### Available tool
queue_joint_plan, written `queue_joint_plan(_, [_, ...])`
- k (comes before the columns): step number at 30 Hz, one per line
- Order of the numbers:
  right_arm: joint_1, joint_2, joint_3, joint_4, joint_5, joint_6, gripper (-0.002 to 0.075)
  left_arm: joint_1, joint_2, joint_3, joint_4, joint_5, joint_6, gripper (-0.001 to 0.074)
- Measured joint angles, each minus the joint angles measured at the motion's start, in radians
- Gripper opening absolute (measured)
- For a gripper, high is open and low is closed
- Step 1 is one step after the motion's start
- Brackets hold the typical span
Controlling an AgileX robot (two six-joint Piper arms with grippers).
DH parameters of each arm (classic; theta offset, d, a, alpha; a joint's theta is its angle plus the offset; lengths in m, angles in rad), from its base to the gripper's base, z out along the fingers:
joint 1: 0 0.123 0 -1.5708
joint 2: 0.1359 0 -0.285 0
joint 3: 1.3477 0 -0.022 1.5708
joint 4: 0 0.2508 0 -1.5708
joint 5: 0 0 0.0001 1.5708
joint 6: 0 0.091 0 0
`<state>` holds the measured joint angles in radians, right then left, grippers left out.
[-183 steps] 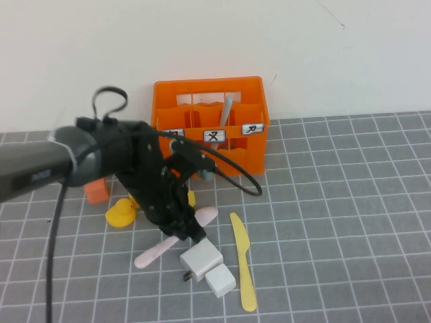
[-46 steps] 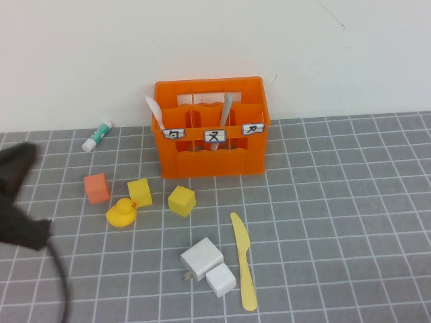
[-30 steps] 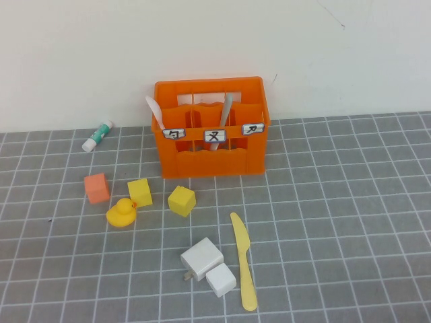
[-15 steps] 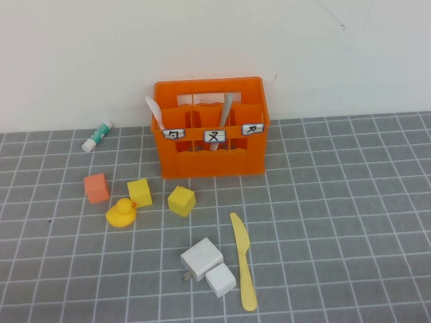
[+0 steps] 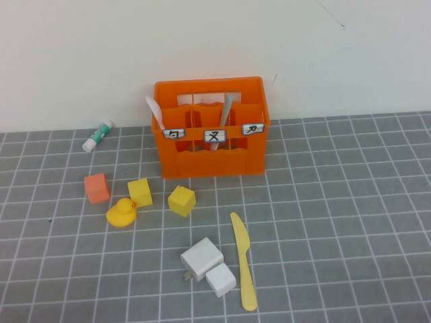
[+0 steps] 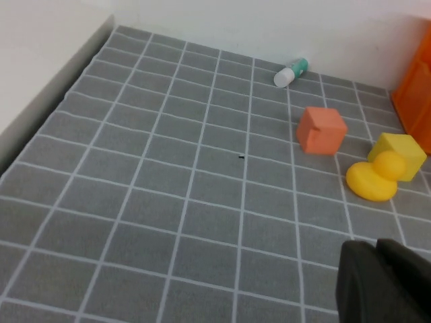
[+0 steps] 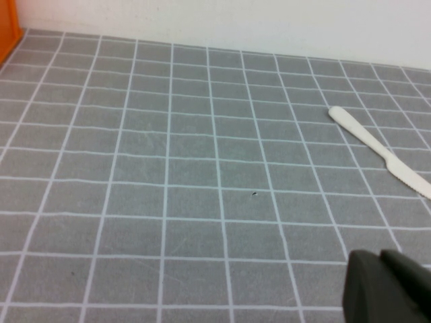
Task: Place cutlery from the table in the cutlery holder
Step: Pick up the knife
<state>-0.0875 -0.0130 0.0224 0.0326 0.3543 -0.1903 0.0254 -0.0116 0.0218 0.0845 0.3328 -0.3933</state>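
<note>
The bright orange slotted plastic cutlery holder (image 5: 210, 126) stands at the back of the grey gridded table (image 5: 350, 222), against the white wall. A pale pink plastic spoon (image 5: 154, 112) now leans in its left compartment and a grey plastic fork (image 5: 225, 112) stands in the middle one; seconds ago the spoon lay on the table under the left arm, so that placement is done. The long pale yellow plastic knife (image 5: 243, 259) is one of two knives left on the table, lying flat in front of the holder, just beside two white charger blocks (image 5: 207, 266) and apparently not touching them.

The left arm has withdrawn out of the high view. The left gripper (image 6: 384, 282) sits pulled back over the table's left part, jaws closed and empty, near a yellow rubber duck (image 6: 374, 176), an orange cube (image 6: 321, 129) and a yellow cube (image 6: 400, 153). The right gripper (image 7: 387, 286) hangs over bare table on the right, also closed and empty, with the other, white knife ahead of it.

The remaining step is likely the knives into the right compartment, probably a job for the right arm.
</note>
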Motion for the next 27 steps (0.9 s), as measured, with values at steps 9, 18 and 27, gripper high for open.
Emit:
queue_joint_plan(9, [0.0, 0.0, 0.0, 0.0, 0.0, 0.0, -0.0003, 0.004, -0.001, 0.0, -0.084, 0.002, 0.0, -0.0001])
queue_joint_plan(18, [0.0, 0.0, 0.0, 0.0, 0.0, 0.0, -0.0003, 0.004, -0.001, 0.0, -0.091, 0.002, 0.0, -0.0001])
queue_joint_plan(27, [0.0, 0.0, 0.0, 0.0, 0.0, 0.0, -0.0003, 0.004, -0.001, 0.0, -0.094, 0.002, 0.0, -0.0001])
